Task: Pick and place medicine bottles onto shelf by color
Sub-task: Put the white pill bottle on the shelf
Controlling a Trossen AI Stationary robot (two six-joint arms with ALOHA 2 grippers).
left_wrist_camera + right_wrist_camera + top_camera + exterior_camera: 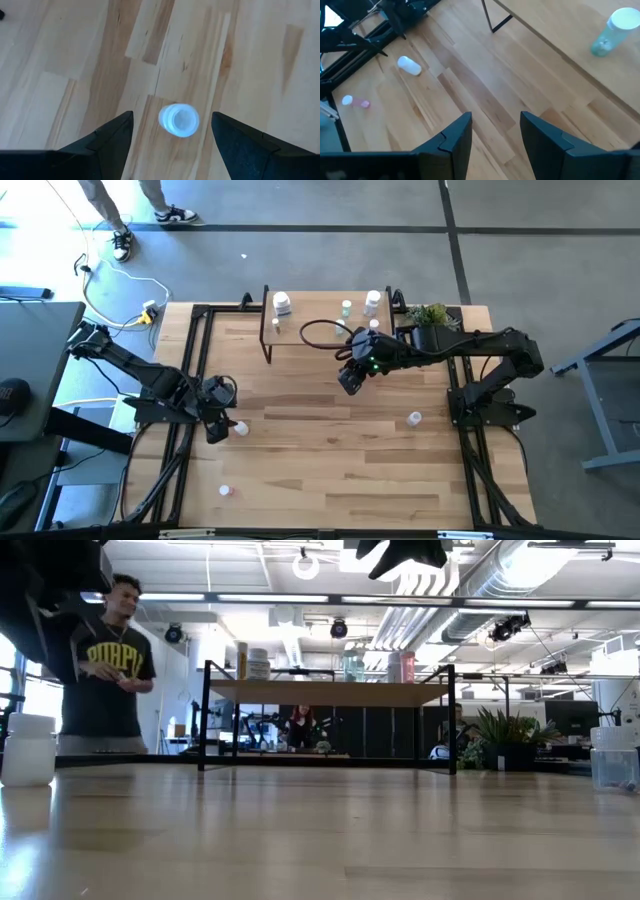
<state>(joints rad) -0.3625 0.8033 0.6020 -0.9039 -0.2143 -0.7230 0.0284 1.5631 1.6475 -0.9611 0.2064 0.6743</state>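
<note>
The left gripper (172, 135) hangs spread straight above 1 upright white bottle (179, 120) on the tabletop (330, 450) — its long axis points up between the fingers, so the left arm is clearly the nearer. The right gripper (496, 132) hovers parted and empty just in front of the shelf (310, 330). I count 6 bottles on the shelf and 3 on the table — 1 shelf, 2 arms.

Shelf (330, 330) bottle (346, 308) tints include white and pale green.
</note>
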